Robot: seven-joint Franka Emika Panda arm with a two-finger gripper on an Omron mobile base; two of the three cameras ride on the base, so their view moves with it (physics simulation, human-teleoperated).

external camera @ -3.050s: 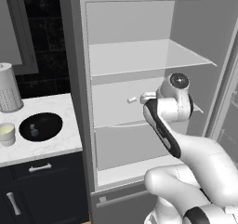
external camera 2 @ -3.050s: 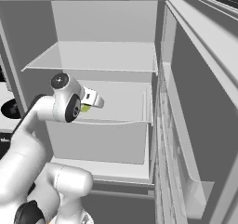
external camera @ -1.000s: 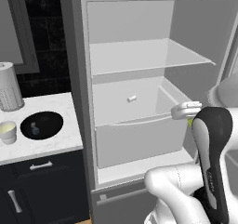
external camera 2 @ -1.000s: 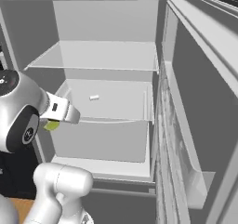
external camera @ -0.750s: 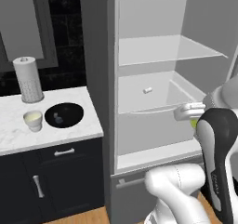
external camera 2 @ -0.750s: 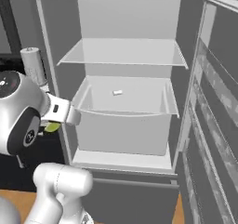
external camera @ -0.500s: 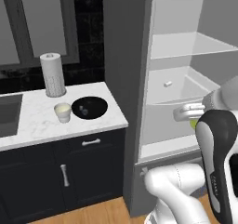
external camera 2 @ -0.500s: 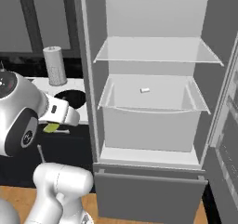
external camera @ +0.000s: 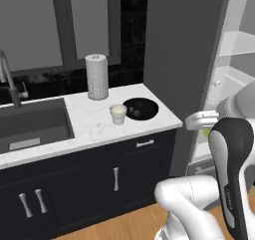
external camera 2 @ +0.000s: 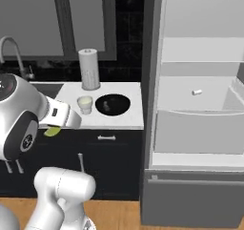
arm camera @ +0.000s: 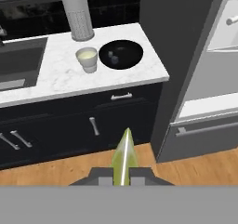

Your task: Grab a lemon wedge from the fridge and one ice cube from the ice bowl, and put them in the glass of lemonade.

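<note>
My gripper (arm camera: 122,174) is shut on a yellow-green lemon wedge (arm camera: 123,152), held in the air over the wood floor in front of the navy cabinets. The wedge also shows under the hand (external camera: 206,132) (external camera 2: 52,131). The whitish glass of lemonade (arm camera: 87,59) (external camera: 118,113) (external camera 2: 85,104) stands on the white counter, close beside the black ice bowl (arm camera: 135,51) (external camera: 149,106) (external camera 2: 122,99), which holds a couple of ice cubes (arm camera: 113,56). The grey fridge (external camera 2: 200,124) (external camera: 174,45) stands open to the right of the counter.
A small pale piece (external camera 2: 196,92) lies in the fridge drawer. A tall perforated cylinder (external camera: 97,76) stands at the counter's back. The dark sink (external camera: 30,127) with its faucet (external camera: 10,84) lies to the left. Navy cabinet doors (arm camera: 56,125) are below.
The arm drew back from the fridge shelf with the lemon wedge. The base then drove left, so the fridge slid right in both views and the counter came in.
</note>
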